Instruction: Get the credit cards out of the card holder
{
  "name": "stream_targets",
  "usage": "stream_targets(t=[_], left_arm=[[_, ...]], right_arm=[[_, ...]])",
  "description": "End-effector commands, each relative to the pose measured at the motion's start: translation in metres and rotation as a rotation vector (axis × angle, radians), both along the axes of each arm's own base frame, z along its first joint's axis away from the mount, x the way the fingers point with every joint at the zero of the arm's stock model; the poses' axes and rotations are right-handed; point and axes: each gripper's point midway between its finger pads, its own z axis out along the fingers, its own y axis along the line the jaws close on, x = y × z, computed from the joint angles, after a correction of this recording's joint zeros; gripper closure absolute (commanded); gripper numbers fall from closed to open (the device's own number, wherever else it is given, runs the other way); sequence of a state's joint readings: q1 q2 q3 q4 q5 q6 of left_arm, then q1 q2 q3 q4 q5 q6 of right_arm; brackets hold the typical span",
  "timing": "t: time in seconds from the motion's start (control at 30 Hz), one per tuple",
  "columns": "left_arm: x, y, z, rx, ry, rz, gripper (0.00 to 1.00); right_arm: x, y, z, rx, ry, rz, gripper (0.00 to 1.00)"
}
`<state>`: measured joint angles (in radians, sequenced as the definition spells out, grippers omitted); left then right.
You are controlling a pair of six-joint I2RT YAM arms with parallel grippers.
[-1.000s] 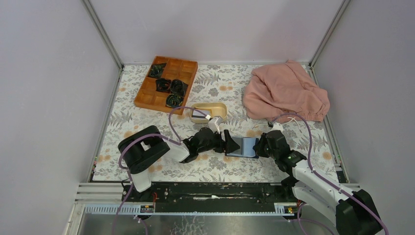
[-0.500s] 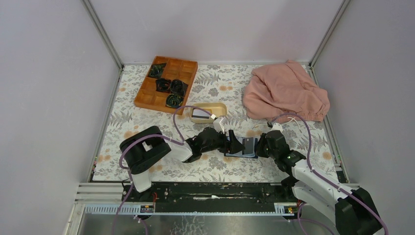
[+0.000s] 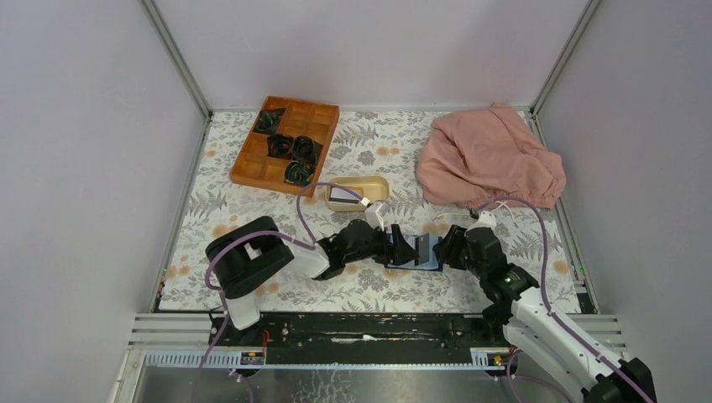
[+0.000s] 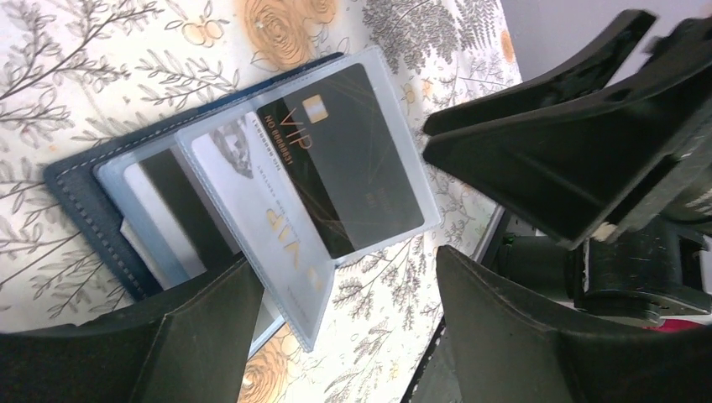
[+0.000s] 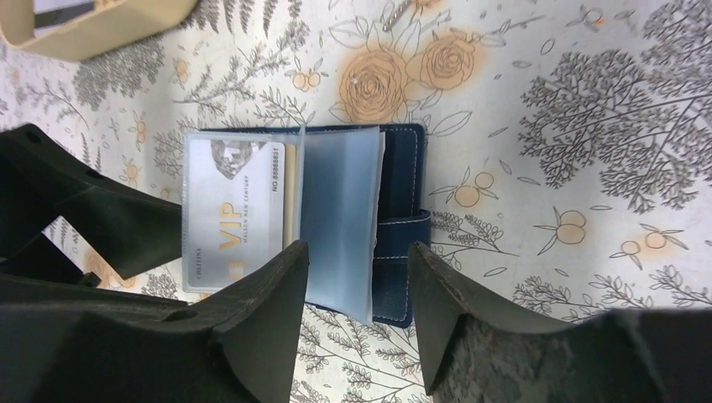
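The navy card holder [image 3: 422,252] lies open on the flowered table between my two grippers. In the left wrist view its clear sleeves fan up from the navy cover [image 4: 80,200], showing a black credit card [image 4: 357,168] and a pale grey-white one [image 4: 252,197]. The right wrist view shows that pale card [image 5: 231,214] beside a blue-tinted sleeve [image 5: 340,214] and the snap tab [image 5: 403,228]. My left gripper [image 3: 403,248] [image 4: 353,336] is open at the sleeves' free edge and holds nothing. My right gripper [image 3: 447,248] [image 5: 358,260] is open, straddling the blue sleeve without touching it.
A beige oval dish [image 3: 375,186] holding a small flat item stands just behind the left gripper. A wooden compartment tray [image 3: 323,113] with dark bundles sits at the back left. A pink cloth [image 3: 487,159] is heaped at the back right. Walls close in both sides.
My right gripper has opened and let go of the sleeve it was pinching. The left gripper barely moved at the card holder, and stayed open.
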<state>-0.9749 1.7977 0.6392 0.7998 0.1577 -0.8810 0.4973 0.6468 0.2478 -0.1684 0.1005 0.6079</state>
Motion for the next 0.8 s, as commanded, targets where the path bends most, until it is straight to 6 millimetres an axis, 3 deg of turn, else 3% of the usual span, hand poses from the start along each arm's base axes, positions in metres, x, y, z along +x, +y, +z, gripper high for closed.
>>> stream_targets(t=[0.0,0.1,0.2,0.3,0.4,0.43,0.6,0.77], left_arm=[[0.006,0.011,0.006,0.007,-0.049,0.042,0.2],[0.008,0.028,0.007,0.035,-0.079,0.081,0.21],[0.011,0.047,0.015,0.049,-0.108,0.14,0.3],[0.011,0.054,0.026,0.057,-0.142,0.149,0.38],[0.005,0.043,0.036,0.033,-0.143,0.084,0.45],[0.0,0.035,0.042,0.006,-0.141,0.039,0.45],[-0.009,0.004,0.049,-0.091,-0.097,-0.078,0.38],[-0.009,-0.012,0.036,-0.113,-0.052,-0.113,0.35]], right_arm=[[0.011,0.001,0.035,0.012,-0.103,0.001,0.46],[0.014,0.014,0.042,0.048,-0.112,0.053,0.51],[0.017,0.021,0.036,0.056,-0.087,0.074,0.55],[0.019,0.026,0.023,0.053,-0.058,0.091,0.72],[0.019,0.027,0.007,0.045,-0.003,0.081,0.97],[0.018,0.027,0.002,0.046,0.016,0.07,1.0],[0.012,0.025,-0.018,0.051,0.074,0.044,1.0],[0.005,0.018,-0.031,0.037,0.106,0.018,1.0]])
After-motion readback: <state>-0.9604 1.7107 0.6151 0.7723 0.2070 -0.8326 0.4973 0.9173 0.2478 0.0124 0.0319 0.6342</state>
